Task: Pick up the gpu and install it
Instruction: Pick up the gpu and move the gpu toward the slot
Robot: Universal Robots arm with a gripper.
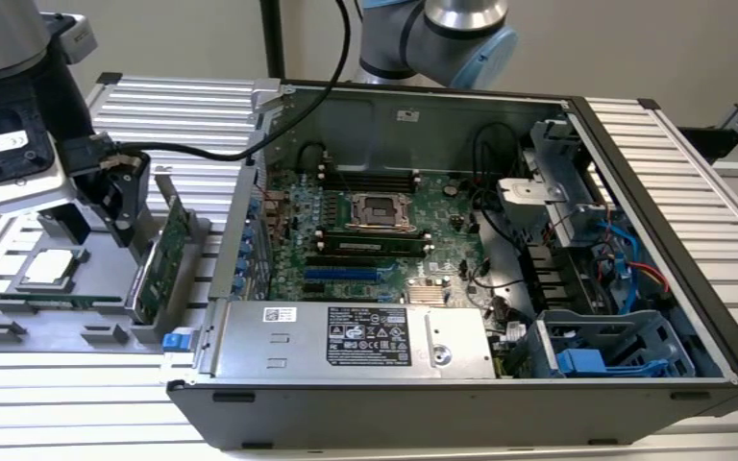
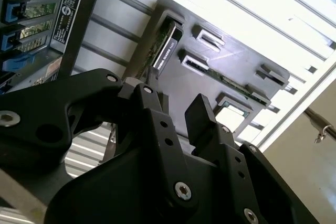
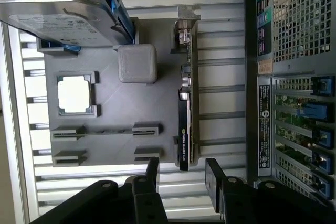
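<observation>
Two fingers (image 3: 153,170) of our end effector (image 3: 184,179) hang apart, empty, close over the gpu (image 3: 187,114), upright in its gray holder (image 3: 110,145) beside the computer case (image 1: 472,413). Descending off-centre, we judge, could knock it askew in the slot.

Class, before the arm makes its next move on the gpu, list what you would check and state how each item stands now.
1. Is the gripper open? Ok, in both wrist views.
2. Does the gpu stand on edge in the gray tray? Ok.
3. Is the gpu lined up with the gripper's gap? Ok in the first wrist view.
4. Is the gpu gripped? Not ok.
5. Is the computer case open on top? Ok.
6. Are the blue slots free? Ok, as far as the exterior view shows.
</observation>
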